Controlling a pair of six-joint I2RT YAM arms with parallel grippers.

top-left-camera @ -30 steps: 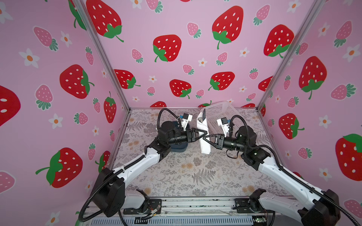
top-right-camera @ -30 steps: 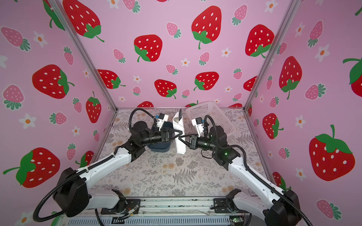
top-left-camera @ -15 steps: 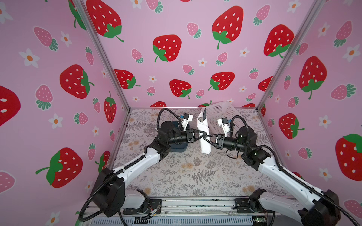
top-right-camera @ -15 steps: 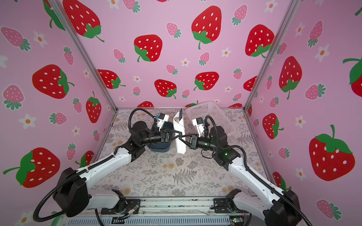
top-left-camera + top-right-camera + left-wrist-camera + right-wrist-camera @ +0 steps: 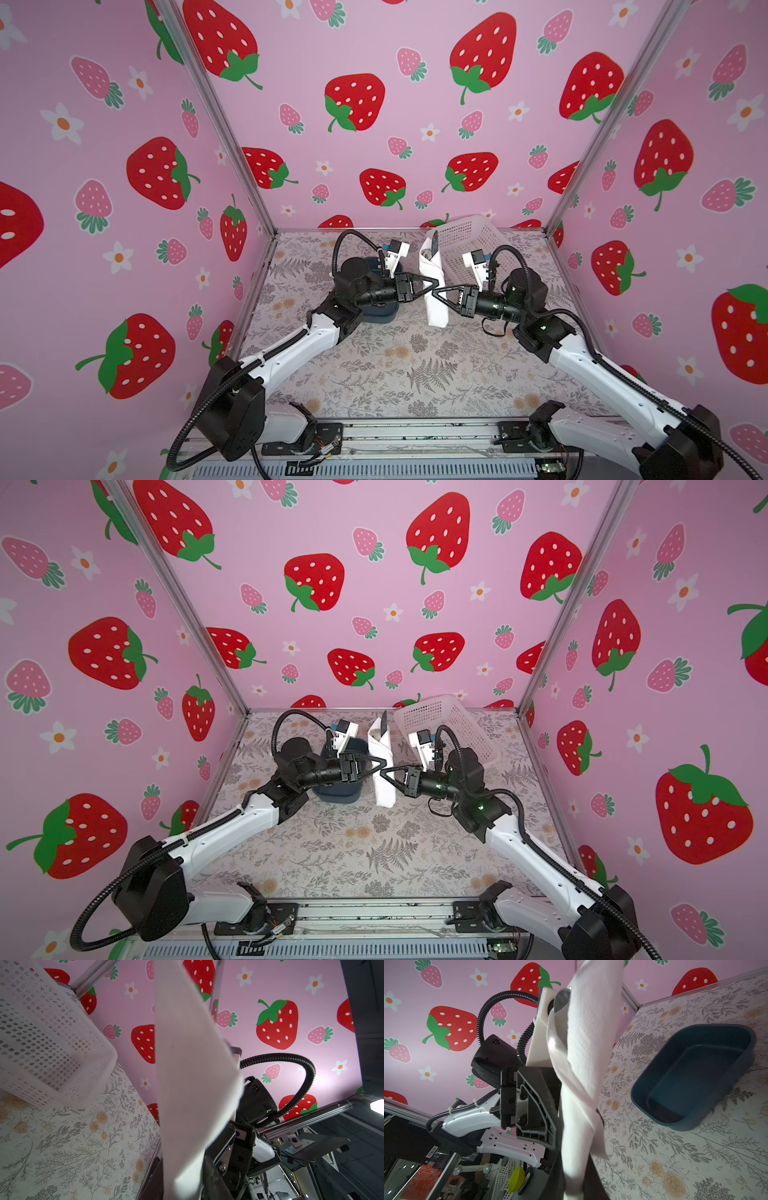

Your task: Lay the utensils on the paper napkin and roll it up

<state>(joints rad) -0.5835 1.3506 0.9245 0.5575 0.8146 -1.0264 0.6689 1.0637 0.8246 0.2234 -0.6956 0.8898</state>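
Left of centre in both top views, the blue tub [image 5: 380, 319] sits on the floral table [image 5: 415, 374], partly under the left arm; the right wrist view shows it empty. Just right of it, the left gripper [image 5: 430, 284] is what has changed. A second ago its jaws stood spread in a V beside the roll, and now they have pinched in on the paper napkin [image 5: 432, 266]. The napkin hangs at the centre of the frame as a nearly upright roll, apparently lifted off the table. The utensils [image 5: 434, 242] are wrapped inside, with only a dark tip poking from the top end. From the right, the right gripper [image 5: 439, 293] is clamped almost fully closed on the same roll, just below the left one, as before. At upper right the white basket [image 5: 469, 243] stands tilted. With two grips on the bundle, I judge the rolling done and a handover or set-down next. Releasing one side early could let the wrap loosen.
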